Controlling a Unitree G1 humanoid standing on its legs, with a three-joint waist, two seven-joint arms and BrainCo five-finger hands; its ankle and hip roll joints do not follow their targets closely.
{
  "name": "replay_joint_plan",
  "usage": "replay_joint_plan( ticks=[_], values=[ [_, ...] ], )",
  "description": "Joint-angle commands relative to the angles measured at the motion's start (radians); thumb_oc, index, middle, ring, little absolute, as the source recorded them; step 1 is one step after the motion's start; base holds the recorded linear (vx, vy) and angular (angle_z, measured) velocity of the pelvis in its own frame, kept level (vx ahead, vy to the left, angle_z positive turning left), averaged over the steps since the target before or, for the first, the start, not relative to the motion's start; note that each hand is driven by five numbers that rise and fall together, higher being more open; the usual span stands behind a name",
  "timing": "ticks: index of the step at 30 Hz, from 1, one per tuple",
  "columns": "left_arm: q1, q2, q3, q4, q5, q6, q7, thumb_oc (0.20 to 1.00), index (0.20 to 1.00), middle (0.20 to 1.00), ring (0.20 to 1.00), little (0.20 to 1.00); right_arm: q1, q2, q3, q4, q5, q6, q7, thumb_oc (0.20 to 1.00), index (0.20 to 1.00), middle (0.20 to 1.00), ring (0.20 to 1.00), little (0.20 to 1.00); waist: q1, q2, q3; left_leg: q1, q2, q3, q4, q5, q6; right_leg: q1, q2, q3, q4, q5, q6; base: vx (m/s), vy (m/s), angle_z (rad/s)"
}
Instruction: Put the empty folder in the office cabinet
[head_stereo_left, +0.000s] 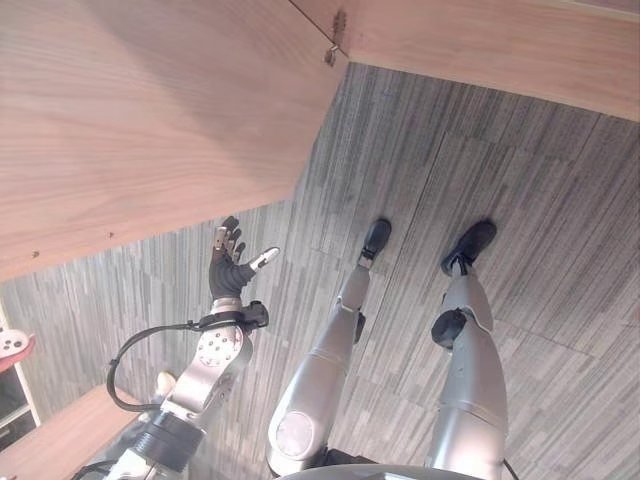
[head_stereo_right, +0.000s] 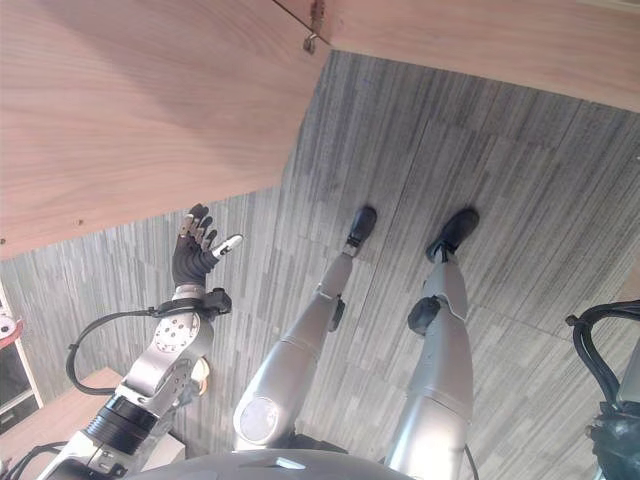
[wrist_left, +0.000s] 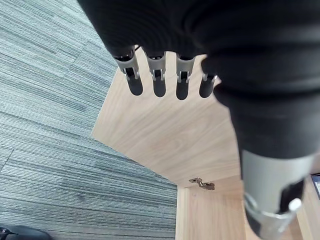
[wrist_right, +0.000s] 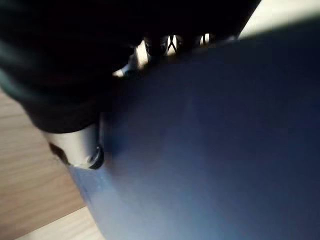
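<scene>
In the left eye view, a large light-wood cabinet door (head_stereo_left: 140, 110) is seen across the upper left, hinged at a small metal hinge (head_stereo_left: 333, 50) to the wooden cabinet (head_stereo_left: 500, 45) that runs along the upper right. Grey striped carpet (head_stereo_left: 540, 200) is seen below both. The left hand (head_stereo_left: 228, 268) is held over the carpet just below the door's lower edge, with its fingers straight and spread and its thumb set apart; nothing is held in it. A second wooden surface (head_stereo_left: 60, 435) is seen at the lower left corner. In the right eye view, the same scene is given: the left hand (head_stereo_right: 192, 258) is raised open beneath the door's lower edge, clear of the wood. In the left wrist view, the left hand's fingers (wrist_left: 159, 80) are shown straight in a row, empty, with the door panel beyond them, the hinge (wrist_left: 201, 184) at its corner and the carpet to one side. In the right wrist view, a dark blue folder (wrist_right: 215, 145) is seen pressed close against the right hand (wrist_right: 75, 75); its thumb (wrist_right: 77, 145) lies against the folder's face and the fingers are mostly hidden at its edge, so the grip cannot be judged. Light wood (wrist_right: 30, 200) is seen behind the folder.
</scene>
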Motion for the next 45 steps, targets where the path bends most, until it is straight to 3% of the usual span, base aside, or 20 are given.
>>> replay_joint_plan(
  ticks=[1, 8, 9, 10, 11, 12, 36, 37, 38, 45],
  values=[
    [0.064, 0.068, 0.009, -0.046, -0.023, -0.043, 0.007, 1.0, 1.0, 1.0, 1.0, 1.0, 0.075, 0.007, 0.187, -0.042, 0.024, -0.001, 0.046, 1.0, 1.0, 1.0, 1.0, 1.0, -0.011, 0.033, -0.108, 0.161, 0.101, 0.002, -0.051, -0.184, -0.079, 0.028, -0.015, 0.049, 0.117, -0.231, 0.156, -0.03, -0.002, 0.01],
    [0.088, 0.074, 0.028, -0.055, -0.048, -0.043, 0.012, 1.0, 1.0, 1.0, 1.0, 1.0, 0.07, 0.003, 0.25, -0.043, -0.098, 0.042, 0.041, 1.0, 1.0, 1.0, 1.0, 1.0, -0.02, 0.031, -0.092, 0.169, 0.101, -0.001, -0.051, -0.182, -0.081, 0.053, -0.016, 0.043, 0.1, -0.225, 0.155, 0.0, 0.0, 0.0],
    [0.088, 0.074, 0.028, -0.056, -0.048, -0.042, 0.012, 1.0, 1.0, 1.0, 1.0, 1.0, 0.07, 0.003, 0.25, -0.043, -0.098, 0.042, 0.041, 0.947, 0.947, 0.947, 0.947, 0.947, -0.02, 0.031, -0.092, 0.169, 0.101, -0.001, -0.051, -0.182, -0.081, 0.053, -0.016, 0.043, 0.1, -0.225, 0.155, 0.0, 0.0, 0.0],
    [0.089, 0.075, 0.028, -0.057, -0.048, -0.041, 0.011, 1.0, 1.0, 1.0, 1.0, 1.0, 0.072, 0.003, 0.254, -0.038, -0.102, 0.05, 0.048, 0.63, 0.63, 0.63, 0.63, 0.63, -0.02, 0.031, -0.091, 0.169, 0.101, -0.001, -0.051, -0.183, -0.081, 0.055, -0.015, 0.044, 0.097, -0.225, 0.155, 0.0, 0.0, 0.0],
    [0.089, 0.077, 0.031, -0.06, -0.047, -0.042, 0.011, 1.0, 1.0, 1.0, 1.0, 1.0, 0.073, 0.003, 0.256, -0.035, -0.102, 0.052, 0.051, 0.589, 0.589, 0.589, 0.589, 0.589, -0.02, 0.031, -0.09, 0.169, 0.102, -0.002, -0.051, -0.182, -0.082, 0.056, -0.015, 0.044, 0.097, -0.224, 0.155, 0.0, 0.0, 0.0],
    [0.089, 0.078, 0.033, -0.067, -0.045, -0.041, 0.009, 1.0, 1.0, 1.0, 1.0, 1.0, 0.073, 0.005, 0.254, -0.026, -0.093, 0.055, 0.058, 0.2, 0.2, 0.2, 0.2, 0.2, -0.021, 0.031, -0.088, 0.17, 0.102, -0.002, -0.051, -0.182, -0.082, 0.06, -0.015, 0.044, 0.092, -0.221, 0.154, 0.0, 0.0, 0.0],
    [0.067, 0.07, 0.033, -0.099, -0.057, -0.047, 0.039, 1.0, 1.0, 1.0, 1.0, 1.0, 0.067, 0.016, 0.225, 0.035, -0.089, 0.077, -0.001, 0.2, 0.2, 0.2, 0.2, 0.2, -0.031, 0.034, -0.076, 0.161, 0.099, 0.008, -0.051, -0.187, -0.089, 0.06, -0.014, 0.038, 0.07, -0.21, 0.155, 0.0, 0.0, 0.0],
    [0.068, 0.07, 0.033, -0.099, -0.057, -0.047, 0.039, 1.0, 1.0, 1.0, 1.0, 1.0, 0.067, 0.016, 0.225, 0.035, -0.089, 0.077, 0.0, 0.329, 0.329, 0.329, 0.329, 0.329, -0.031, 0.034, -0.076, 0.161, 0.099, 0.008, -0.051, -0.187, -0.089, 0.06, -0.014, 0.039, 0.07, -0.21, 0.155, 0.0, 0.0, 0.0],
    [0.067, 0.071, 0.034, -0.101, -0.056, -0.047, 0.036, 1.0, 1.0, 1.0, 1.0, 1.0, 0.07, 0.02, 0.228, 0.035, -0.09, 0.083, 0.011, 1.0, 1.0, 1.0, 1.0, 1.0, -0.031, 0.034, -0.076, 0.162, 0.1, 0.009, -0.051, -0.188, -0.089, 0.059, -0.014, 0.039, 0.071, -0.21, 0.155, 0.0, 0.0, 0.0],
    [0.073, 0.073, 0.037, -0.113, -0.064, -0.046, 0.023, 1.0, 1.0, 1.0, 1.0, 1.0, 0.067, 0.026, 0.245, 0.035, -0.086, 0.092, 0.053, 1.0, 1.0, 1.0, 1.0, 1.0, -0.03, 0.031, -0.076, 0.168, 0.103, 0.012, -0.051, -0.191, -0.09, 0.057, -0.016, 0.04, 0.077, -0.21, 0.156, 0.0, 0.0, 0.0]
  ],
)
